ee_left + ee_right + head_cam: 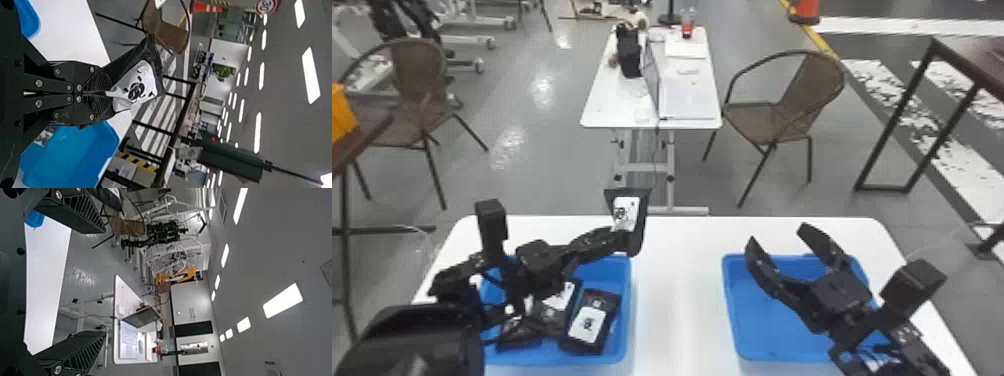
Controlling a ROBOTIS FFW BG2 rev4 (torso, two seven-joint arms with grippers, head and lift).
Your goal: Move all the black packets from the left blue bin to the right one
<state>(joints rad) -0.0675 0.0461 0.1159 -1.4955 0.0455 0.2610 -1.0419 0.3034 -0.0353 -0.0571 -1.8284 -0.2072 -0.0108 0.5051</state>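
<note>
My left gripper (621, 239) is shut on a black packet (643, 212) with a white label, held above the far edge of the left blue bin (626, 310). In the left wrist view the gripper (105, 93) pinches that packet (154, 58) by one end. Several black packets lie in the left bin, one of them (606, 306) on its right side, others partly hidden under the left arm. My right gripper (777, 235) stands open over the right blue bin (739, 320), whose visible floor is bare. The right wrist view shows the gripper (102, 281) with its fingers wide apart, nothing between them.
Both bins stand on a white table (677, 290), a strip of tabletop separating them. Beyond its far edge are a second white table (602, 107) with a laptop, and brown chairs (784, 110) on either side. The right forearm covers part of the right bin's near right corner.
</note>
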